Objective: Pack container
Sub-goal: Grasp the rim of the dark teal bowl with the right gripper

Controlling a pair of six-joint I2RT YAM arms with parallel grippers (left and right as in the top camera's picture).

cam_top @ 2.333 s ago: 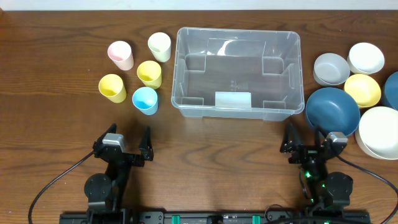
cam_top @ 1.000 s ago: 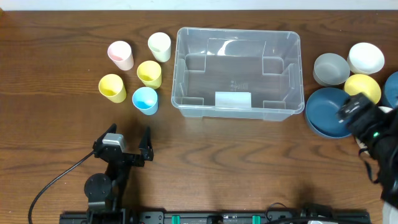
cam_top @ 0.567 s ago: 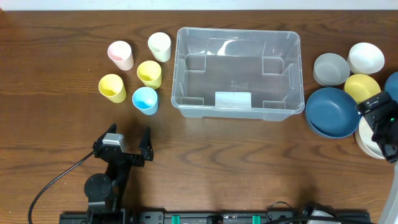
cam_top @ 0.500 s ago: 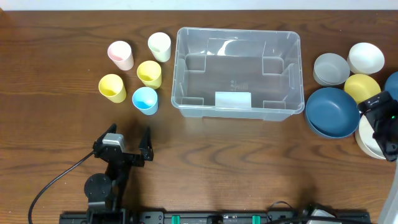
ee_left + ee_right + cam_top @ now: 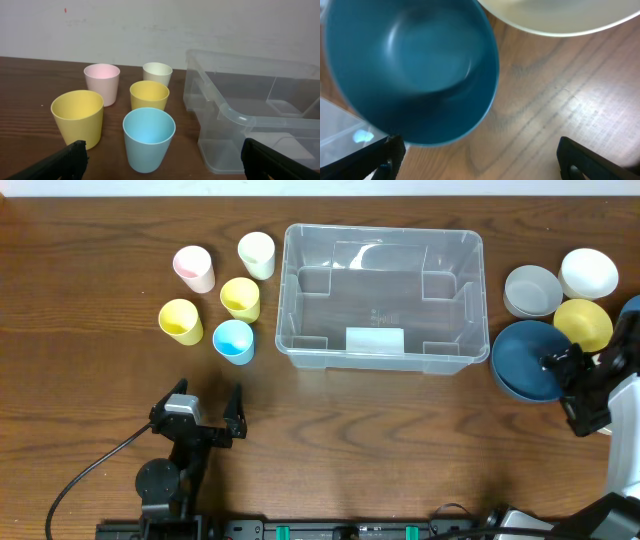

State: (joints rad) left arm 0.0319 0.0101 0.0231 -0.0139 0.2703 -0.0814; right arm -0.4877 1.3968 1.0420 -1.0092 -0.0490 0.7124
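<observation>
Right gripper (image 5: 565,392), jaws wide and empty, above the dark blue bowl (image 5: 522,360); left gripper (image 5: 208,392) likewise wide, empty, before the cups.

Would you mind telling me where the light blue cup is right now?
In the overhead view, the light blue cup stands upright on the left side, just left of the clear container, with a yellow cup directly behind it.
</observation>
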